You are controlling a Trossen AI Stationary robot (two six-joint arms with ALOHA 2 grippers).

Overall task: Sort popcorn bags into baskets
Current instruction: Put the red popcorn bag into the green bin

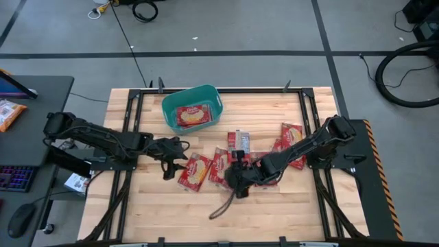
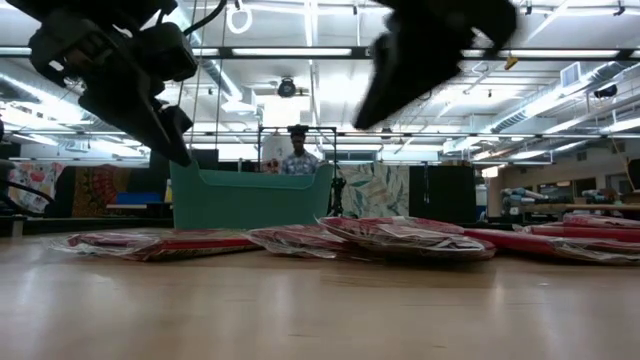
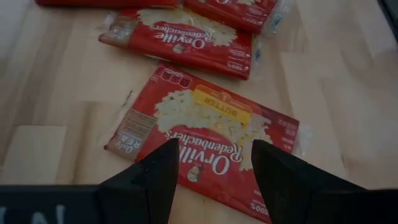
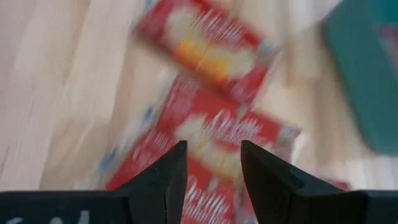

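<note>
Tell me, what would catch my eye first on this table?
Red popcorn bags lie scattered across the middle of the wooden table. A teal basket at the far edge already holds one. Two dark arms reach in from either side: the left tool is open above a bag, and the right tool is open over the pile.

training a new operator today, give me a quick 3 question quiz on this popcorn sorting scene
1. True or false: the teal basket already holds a popcorn bag.
2. Which gripper hangs over the leftmost loose bag on the table? A) left B) right
3. Fill in: the left gripper has its fingers ____ above a butter popcorn bag.

Key: 1 true. 2 A, the left gripper; the right gripper is over the middle cluster. 3 open; the right gripper's fingers are open as well.
</note>
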